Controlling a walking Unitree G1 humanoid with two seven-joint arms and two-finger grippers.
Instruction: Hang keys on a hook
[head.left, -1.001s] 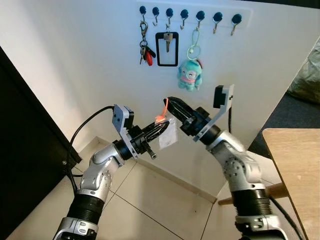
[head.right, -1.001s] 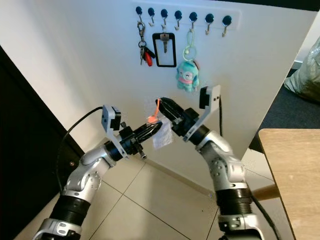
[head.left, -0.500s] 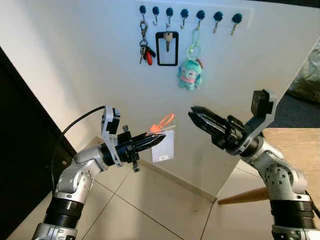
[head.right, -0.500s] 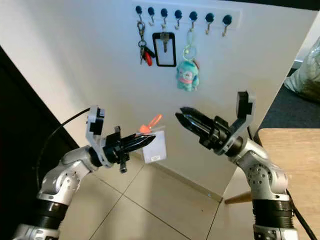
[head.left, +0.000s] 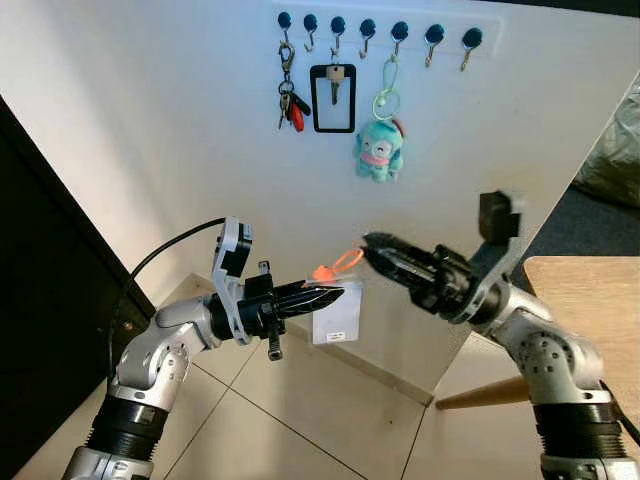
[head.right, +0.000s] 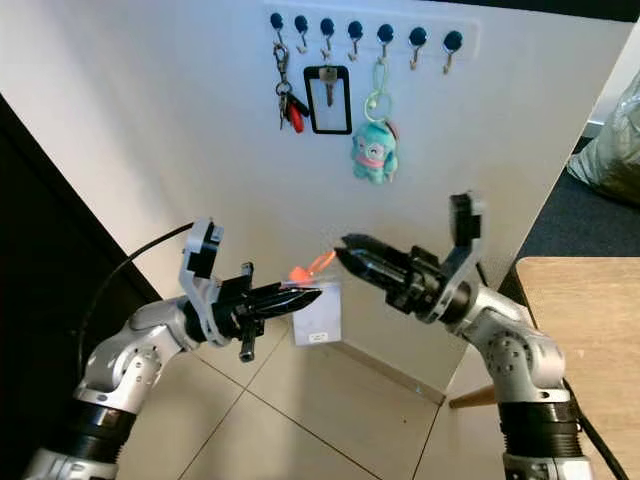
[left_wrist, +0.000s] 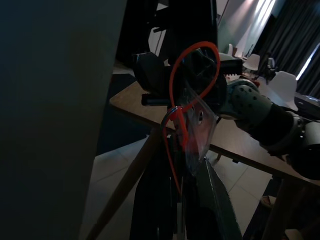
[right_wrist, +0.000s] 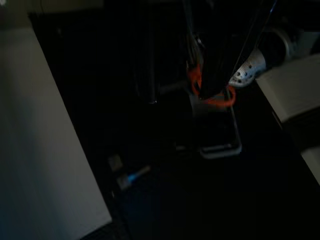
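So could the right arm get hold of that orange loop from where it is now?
Probably yes. The right gripper sits with its tips right at the orange loop, which sticks up free above the left gripper holding the card holder. Nothing lies between them.

Both silver arms are raised and bent at the elbow, forearms converging toward the middle. The left gripper (head.left: 335, 294) points toward 3 o'clock, its jaws pressed together on what they carry. The right gripper (head.left: 370, 243) points toward 9 o'clock and slightly up, its black fingers (head.right: 352, 250) apart, tips just above and beside the left gripper's tips.
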